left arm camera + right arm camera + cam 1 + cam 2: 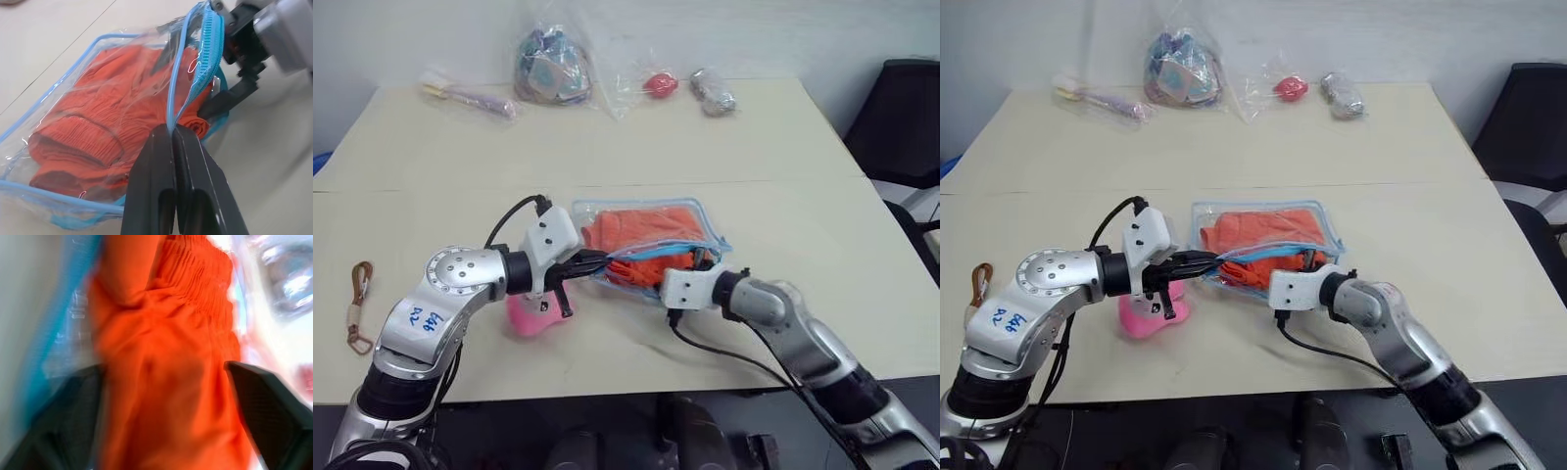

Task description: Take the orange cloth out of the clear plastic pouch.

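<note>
The clear plastic pouch (585,211) with light blue edging lies at the table's middle, and the orange cloth (646,227) is inside it. My left gripper (599,262) is shut on the pouch's blue zipper edge (205,58) and holds the mouth lifted open. My right gripper (690,259) reaches into that mouth from the right. In the right wrist view its fingers (254,391) stand open on either side of the orange cloth (166,333), with the fabric bulging between them. Whether the pads touch the cloth I cannot tell.
A pink plush toy (530,315) lies just under my left wrist. Wrinkly clear bags of small items (548,69) line the table's far edge. A clip on a cord (357,304) lies at the left. A black chair (901,108) stands at the right.
</note>
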### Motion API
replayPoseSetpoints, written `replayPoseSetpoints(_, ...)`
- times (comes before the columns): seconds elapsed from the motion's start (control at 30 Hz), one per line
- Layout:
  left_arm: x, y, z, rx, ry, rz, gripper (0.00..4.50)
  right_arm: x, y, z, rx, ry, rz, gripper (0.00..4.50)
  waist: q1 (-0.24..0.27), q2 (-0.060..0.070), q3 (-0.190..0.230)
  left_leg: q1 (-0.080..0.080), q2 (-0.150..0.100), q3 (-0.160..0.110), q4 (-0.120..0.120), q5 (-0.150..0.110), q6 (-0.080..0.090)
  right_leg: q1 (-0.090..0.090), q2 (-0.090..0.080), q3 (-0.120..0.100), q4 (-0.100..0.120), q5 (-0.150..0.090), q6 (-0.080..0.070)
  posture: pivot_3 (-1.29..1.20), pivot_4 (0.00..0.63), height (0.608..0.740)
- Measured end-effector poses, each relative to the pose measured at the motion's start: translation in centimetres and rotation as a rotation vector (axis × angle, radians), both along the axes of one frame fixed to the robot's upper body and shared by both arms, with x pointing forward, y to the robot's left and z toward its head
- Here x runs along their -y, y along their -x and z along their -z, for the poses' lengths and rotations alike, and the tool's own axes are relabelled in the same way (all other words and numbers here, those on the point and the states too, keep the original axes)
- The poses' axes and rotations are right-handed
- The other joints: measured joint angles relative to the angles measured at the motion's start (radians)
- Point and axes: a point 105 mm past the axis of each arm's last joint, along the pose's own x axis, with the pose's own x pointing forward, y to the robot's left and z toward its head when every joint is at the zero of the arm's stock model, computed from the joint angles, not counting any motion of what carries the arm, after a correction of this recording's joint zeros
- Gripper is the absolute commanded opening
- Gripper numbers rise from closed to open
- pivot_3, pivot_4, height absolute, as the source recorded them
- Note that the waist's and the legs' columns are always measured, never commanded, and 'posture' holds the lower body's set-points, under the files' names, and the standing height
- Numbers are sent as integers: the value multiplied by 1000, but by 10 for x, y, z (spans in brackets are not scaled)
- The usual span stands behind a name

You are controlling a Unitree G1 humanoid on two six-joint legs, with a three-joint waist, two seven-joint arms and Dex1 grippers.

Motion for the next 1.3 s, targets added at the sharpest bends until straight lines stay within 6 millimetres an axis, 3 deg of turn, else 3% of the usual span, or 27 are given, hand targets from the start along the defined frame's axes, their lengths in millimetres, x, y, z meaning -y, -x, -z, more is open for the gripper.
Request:
replayPoseSetpoints(0.13, 1, 0, 0, 1, 2, 0, 0, -4, -15, -3, 118, 58, 22, 4064, 0, 0, 0, 0, 0, -1, 0, 0, 0, 0, 0, 0, 0, 0, 0, 0, 150, 740)
replayPoseSetpoints(0.23, 1, 0, 0, 4, 4, -3, 0, -6, -21, -1, 143, 57, 34, 3537, 0, -1, -1, 0, 0, -1, 0, 0, 0, 1, -1, 1, 0, 0, 0, 0, 150, 740)
replayPoseSetpoints(0.5, 5, -2, -4, 7, 31, -4, 0, -3, -14, 17, 90, 89, 0, 529, 1, -1, -1, 0, 0, -4, 1, 0, 0, 1, -1, 2, -1, 0, 0, 0, 150, 740)
replayPoseSetpoints(0.57, 8, -5, -8, 14, 51, -6, 0, -2, -12, 16, 94, 97, -10, 24, 1, -1, -1, 0, 0, -4, 1, 0, 0, 1, -1, 2, -1, 0, 0, 0, 150, 740)
replayPoseSetpoints(1.0, 28, -23, -24, 34, 120, -9, 0, -4, 9, 23, 116, 220, -154, 24, -2, -1, -1, -1, 0, -4, 0, 0, 0, 2, 0, 1, -2, 0, 0, 0, 150, 740)
replayPoseSetpoints(1.17, 34, -25, -13, 34, 65, 17, 0, -11, 12, 18, 189, 293, -252, 24, -3, -2, -1, 0, 0, -4, 0, 0, 0, 1, 0, 1, -2, 0, 0, 0, 150, 740)
replayPoseSetpoints(1.3, 32, -25, -4, 100, -40, 32, 0, -3, 15, 6, 175, 263, -264, 24, -1, -1, -1, 0, 0, -4, 0, 0, 0, 0, -1, 1, -2, 0, 0, 0, 150, 740)
